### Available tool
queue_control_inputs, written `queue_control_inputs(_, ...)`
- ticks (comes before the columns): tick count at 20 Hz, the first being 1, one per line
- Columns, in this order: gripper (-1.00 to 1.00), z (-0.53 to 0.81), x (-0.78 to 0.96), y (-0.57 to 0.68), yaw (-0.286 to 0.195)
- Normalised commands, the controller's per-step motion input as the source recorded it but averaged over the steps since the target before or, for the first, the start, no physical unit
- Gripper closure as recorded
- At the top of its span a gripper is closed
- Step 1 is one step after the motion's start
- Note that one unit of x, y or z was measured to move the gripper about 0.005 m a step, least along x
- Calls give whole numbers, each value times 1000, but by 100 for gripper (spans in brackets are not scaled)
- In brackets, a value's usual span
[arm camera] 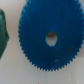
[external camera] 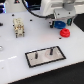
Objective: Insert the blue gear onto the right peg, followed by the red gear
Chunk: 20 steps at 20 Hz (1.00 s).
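Blue gear [arm camera: 48, 39] lies flat on the white counter [external camera: 15, 55], beside the red gear [external camera: 64, 33], directly beneath the gripper [external camera: 58, 22], a placement suited to grasping; whether its fingers are spread cannot be told. The right peg [external camera: 50, 50] stands bare, well apart.

We get a raised, angled exterior view of the whole table [external camera: 15, 55]. Our wrist view stares straight down, very close beneath the claw, sharing the blue gear [arm camera: 49, 37].
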Motion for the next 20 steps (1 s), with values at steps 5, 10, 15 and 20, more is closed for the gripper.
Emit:
queue_control_inputs(5,100,-89,-273,-10,0)
queue_control_inputs(10,100,194,-23,-74,0)
queue_control_inputs(15,100,590,479,-241,0)
queue_control_inputs(20,100,561,572,-331,0)
